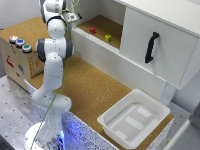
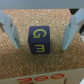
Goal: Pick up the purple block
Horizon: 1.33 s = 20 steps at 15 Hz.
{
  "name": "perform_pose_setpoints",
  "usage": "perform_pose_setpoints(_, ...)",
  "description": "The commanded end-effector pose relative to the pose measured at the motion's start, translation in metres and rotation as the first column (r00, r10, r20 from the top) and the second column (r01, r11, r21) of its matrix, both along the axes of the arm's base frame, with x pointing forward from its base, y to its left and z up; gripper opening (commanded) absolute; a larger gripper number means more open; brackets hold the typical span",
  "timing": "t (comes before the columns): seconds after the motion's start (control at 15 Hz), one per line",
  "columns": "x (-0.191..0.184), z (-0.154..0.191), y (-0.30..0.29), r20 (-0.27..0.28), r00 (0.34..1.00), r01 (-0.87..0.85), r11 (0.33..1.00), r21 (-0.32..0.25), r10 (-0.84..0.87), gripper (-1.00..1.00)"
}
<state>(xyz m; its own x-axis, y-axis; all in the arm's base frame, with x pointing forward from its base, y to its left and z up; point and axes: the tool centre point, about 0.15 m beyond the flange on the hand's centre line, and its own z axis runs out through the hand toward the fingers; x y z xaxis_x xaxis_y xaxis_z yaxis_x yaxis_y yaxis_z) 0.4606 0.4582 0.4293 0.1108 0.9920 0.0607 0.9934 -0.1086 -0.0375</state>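
Nearest the onlooker, at the front edge of the cork counter [image 1: 90, 90], sits a white tray [image 1: 134, 119], holding nothing that can be made out. To the exterior view's left rises the white arm [image 1: 52, 75], its base at the counter's corner and its upper links reaching toward the back. Beside it stands a wooden box [image 1: 17, 57] with coloured buttons on top.

Farther back, a white cabinet [image 1: 160, 40] with a black handle [image 1: 151, 47] closes off the exterior view's right. Behind a low white wall, a raised cork shelf carries a red block [image 1: 92, 30] and a yellow block [image 1: 108, 38], set a little apart.

The purple block [image 2: 41, 40] does not show in the exterior view; the arm's upper part seems to hide it. The wrist view shows it lying flat on cork, yellow letters on its upper face, between the two pale fingers [image 2: 10, 30] of the gripper [image 2: 42, 31]. The fingers are spread, one on each side of the block, with cork visible in the gap on both sides, so neither appears to touch it.

Progress, as judged: the alignment looks complete, with the block centred between the fingers. Closing on it and lifting remain. Whether the fingers are low enough to grip cannot be told.
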Motion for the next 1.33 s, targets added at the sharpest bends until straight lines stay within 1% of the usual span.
perform_pose_setpoints(0.0, 0.015, 0.006, 0.013, -0.098, 0.995, -0.025, 0.997, -0.067, 0.019, -1.00)
perform_pose_setpoints(0.4, 0.008, 0.007, 0.010, -0.066, 0.998, 0.018, 0.999, -0.046, -0.021, -1.00)
perform_pose_setpoints(0.53, 0.007, 0.010, 0.003, -0.050, 0.997, 0.059, 0.998, -0.025, -0.060, -1.00)
perform_pose_setpoints(0.67, 0.012, 0.007, -0.014, 0.003, 0.985, 0.175, 0.985, 0.004, -0.175, -1.00)
perform_pose_setpoints(0.73, 0.010, 0.013, -0.023, 0.023, 0.973, 0.228, 0.973, 0.025, -0.228, -1.00)
perform_pose_setpoints(0.8, 0.006, 0.026, -0.033, 0.050, 0.962, 0.266, 0.963, 0.048, -0.268, -1.00)
perform_pose_setpoints(0.87, -0.003, 0.046, -0.042, 0.047, 0.953, 0.296, 0.952, 0.077, -0.300, -1.00)
perform_pose_setpoints(0.93, -0.011, 0.062, -0.051, 0.060, 0.949, 0.304, 0.949, 0.086, -0.309, -1.00)
perform_pose_setpoints(1.0, -0.021, 0.071, -0.063, 0.048, 0.951, 0.301, 0.951, 0.068, -0.305, -1.00)
perform_pose_setpoints(1.07, -0.028, 0.072, -0.079, 0.066, 0.949, 0.305, 0.951, 0.044, -0.307, -1.00)
perform_pose_setpoints(1.2, -0.036, 0.056, -0.116, 0.074, 0.940, 0.331, 0.943, 0.034, -0.332, -1.00)
perform_pose_setpoints(1.27, -0.036, 0.047, -0.135, 0.087, 0.924, 0.371, 0.928, 0.046, -0.373, -1.00)
